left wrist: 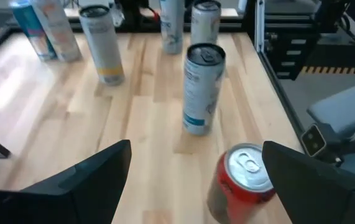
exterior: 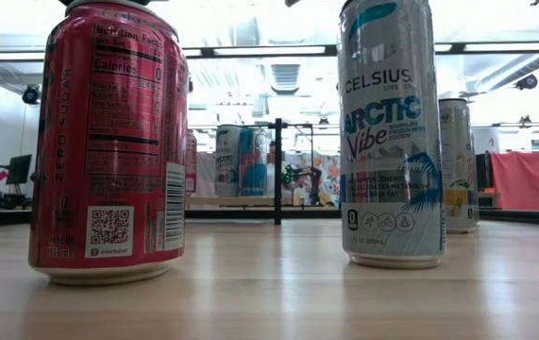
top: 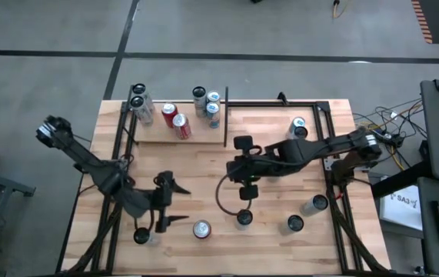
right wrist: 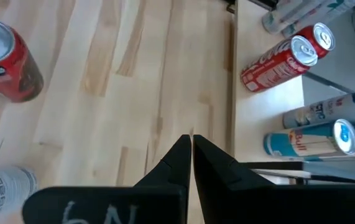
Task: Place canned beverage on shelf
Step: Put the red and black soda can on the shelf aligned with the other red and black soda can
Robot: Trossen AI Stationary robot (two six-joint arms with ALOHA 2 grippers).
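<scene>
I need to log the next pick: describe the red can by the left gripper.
The squat red aluminium can with silver pull-tab top stands upright on the pale wooden table near its front edge, nothing touching it. The left gripper faces it, its dark fingers spread wide either side, not yet around it.

The pale blond wooden surface (top: 204, 165) shows streaky plank grain. Between the black left fingers (left wrist: 90, 180) stands a short red aluminium can with a silver top (left wrist: 242, 180). Just beyond those fingers rises a tall white slim can with teal lettering (left wrist: 201, 87); farther off stands a white can with a yellow band (left wrist: 101, 43). Beside the black right fingers (right wrist: 178, 163) lies the flat pale plywood shelf with black rods (right wrist: 270, 106), bearing two red cans with white script (right wrist: 283, 56) and a light blue can with red lettering (right wrist: 304, 142).
</scene>
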